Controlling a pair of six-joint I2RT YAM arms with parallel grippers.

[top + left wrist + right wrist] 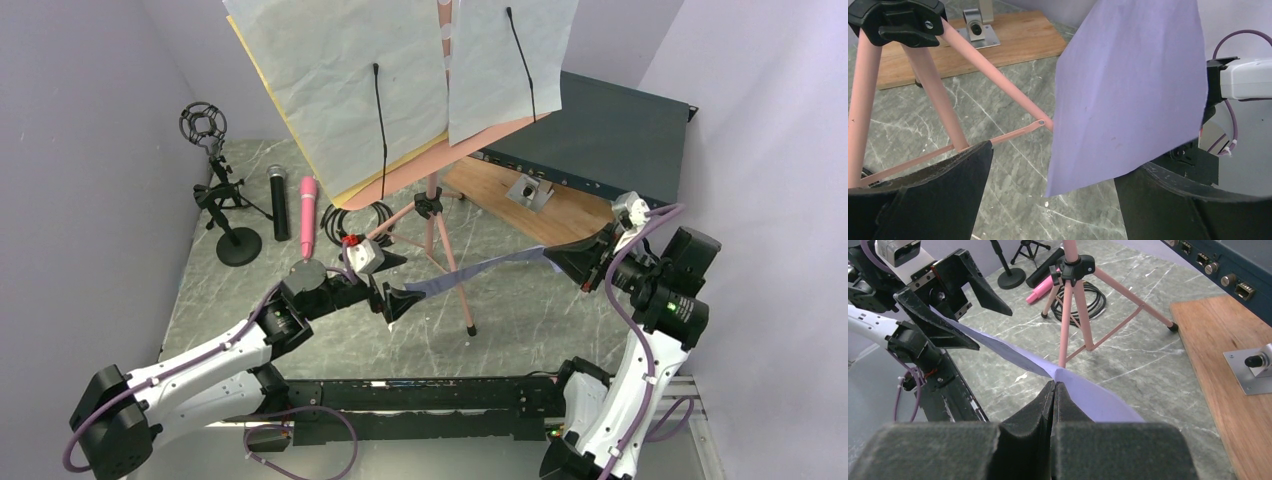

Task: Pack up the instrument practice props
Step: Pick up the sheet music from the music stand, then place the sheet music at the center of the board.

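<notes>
A pale lilac sheet-music page (480, 270) is stretched in the air between my two grippers, in front of the tripod legs (445, 250). My right gripper (1053, 386) is shut on one edge of the page (1098, 405). The page's other end (1128, 95) hangs between the wide-apart fingers of my left gripper (1060, 170), nearer its right finger (1168, 200). The left gripper (398, 280) is open. The pink music desk (420, 165) carries white pages (340, 80) over a yellow one. A pink microphone (307, 215) and a black microphone (277, 202) lie at left, beside a black mic holder (215, 175).
A coiled black cable (362, 215) lies by the tripod's foot. A brown wooden board (520, 200) with a metal bracket lies at back right, and a dark teal rack box (600, 130) behind it. Lilac walls close in left and right.
</notes>
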